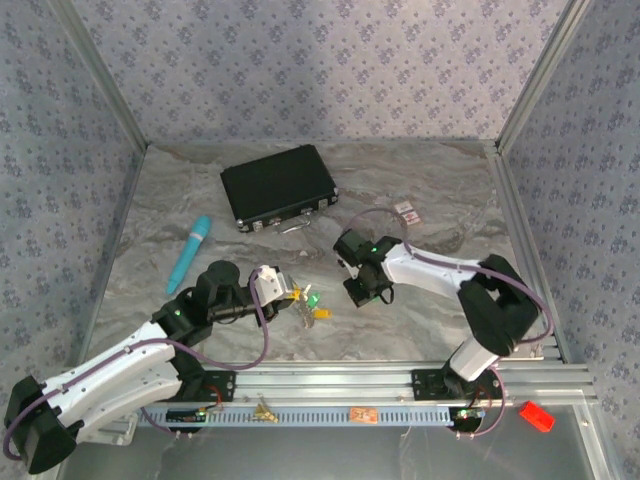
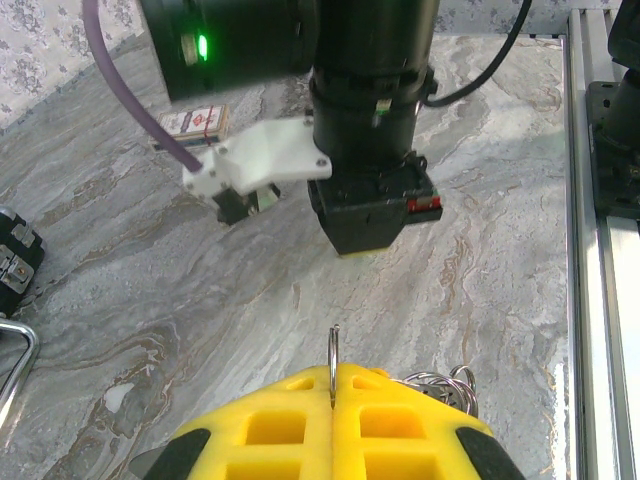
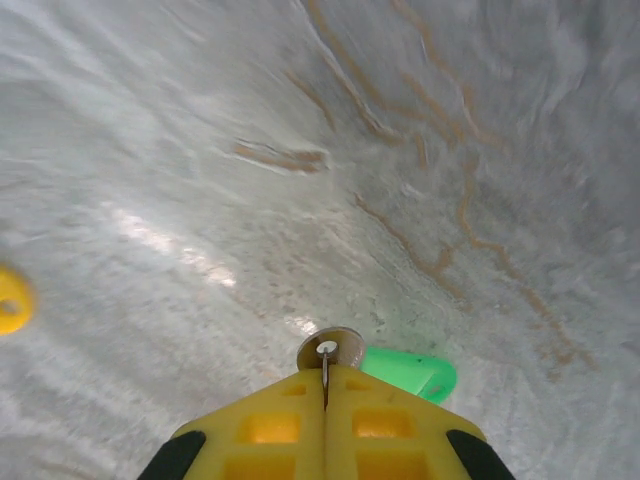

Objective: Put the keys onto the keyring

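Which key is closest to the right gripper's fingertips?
The green-headed key, at the tips of the shut right gripper; the yellow-headed key lies far off, at the view's left edge.

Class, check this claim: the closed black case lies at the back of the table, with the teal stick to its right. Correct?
No. In the top external view the teal stick lies to the left of the closed black case, not its right; the case is at the back of the table.

table (image 1: pixel 430 190): grey marble, brown veins. walls (image 1: pixel 320 60): lilac-grey floral print. case (image 1: pixel 278 186) black, stick (image 1: pixel 190 252) teal, card (image 1: pixel 406 211) white-pink. keys (image 1: pixel 313 301): green and yellow heads. keyring (image 2: pixel 440 385) silver. left gripper (image 2: pixel 333 385), right gripper (image 3: pixel 325 385): both yellow-tipped. clip (image 1: pixel 536 416) red-orange.
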